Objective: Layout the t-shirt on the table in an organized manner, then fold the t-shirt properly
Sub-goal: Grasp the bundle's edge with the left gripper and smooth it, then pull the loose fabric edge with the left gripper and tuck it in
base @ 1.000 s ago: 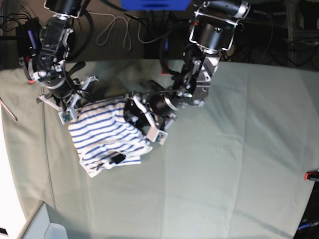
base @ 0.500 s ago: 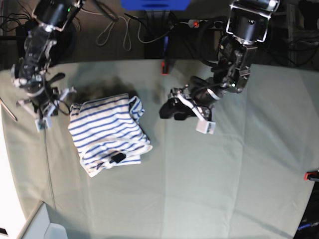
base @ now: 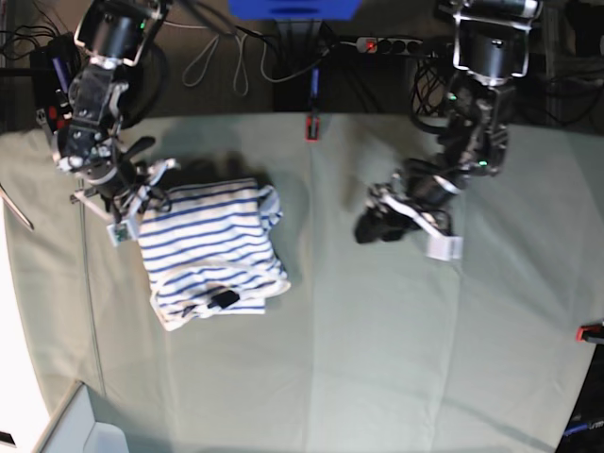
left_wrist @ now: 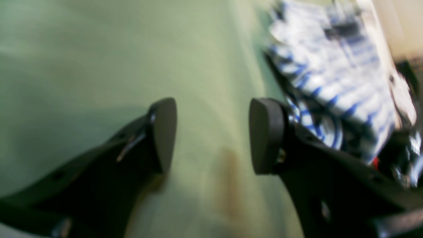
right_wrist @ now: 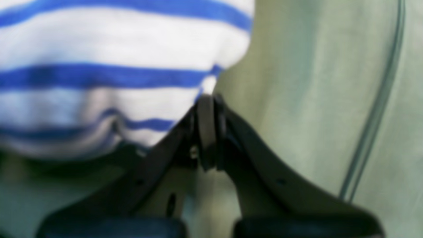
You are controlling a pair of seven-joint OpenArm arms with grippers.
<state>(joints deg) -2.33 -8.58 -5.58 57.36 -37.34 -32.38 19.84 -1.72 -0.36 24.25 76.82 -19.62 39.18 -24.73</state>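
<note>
Over the last second the left arm has drawn well away from the t-shirt (base: 212, 250): its fingers (left_wrist: 261, 135) are released with nothing between them, and it now hangs over bare tabletop (base: 396, 359) right of centre, the shirt well off to its side. The right arm went out to the left edge and has come back to the shirt's far left corner. In the right wrist view, the right arm's fingers (right_wrist: 206, 132) are clenched tight against the hem there. The shirt lies fairly flat and roughly folded on the left part of the tabletop, sleeves tucked under, label (base: 223, 299) showing near its front edge, so folding looks well under way. Whether cloth is truly pinched or merely touched is hard to make out; both wrist views are blurred, and the shirt's underside folds are hidden.
</note>
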